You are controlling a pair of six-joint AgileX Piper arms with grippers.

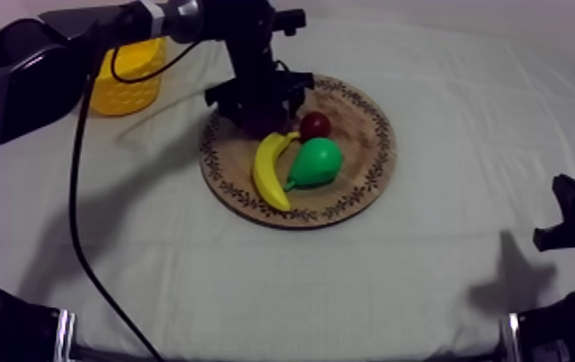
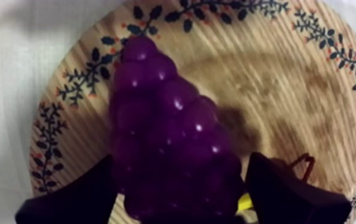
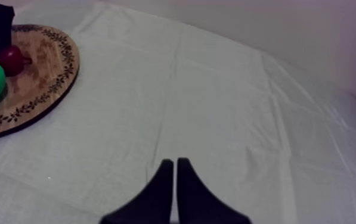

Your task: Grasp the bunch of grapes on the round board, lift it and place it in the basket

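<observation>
Gripping is judged to be the step in hand. The left hand (image 2: 181, 176) is closing round the wide end of the bunch of grapes (image 2: 168, 113), with a black finger at each side. The bunch is over the patterned rim of the wooden board (image 2: 293, 89), narrow end pointing away from the hand. Whether it is lifted clear or resting on the wood cannot be told.

Next move, as judged: a straight lift, then a carry across to the yellow basket (image 1: 127, 75), which is set just beyond the board's edge on the left arm's side, and a release over its opening. Care is called for, since the small red fruit (image 1: 315, 125), banana (image 1: 270, 171) and pear (image 1: 315, 164) are crowded just beside the grasp.

The grasp itself is given by the left wrist view alone. From the top view the bunch is hidden under the arm, but the basket and the route to it are supplied. The right hand (image 3: 175, 164) is seen in its own wrist view with its fingers together as a narrow wedge, gripping nothing, low over the bare counter (image 3: 234, 101) and well apart from the board.
</observation>
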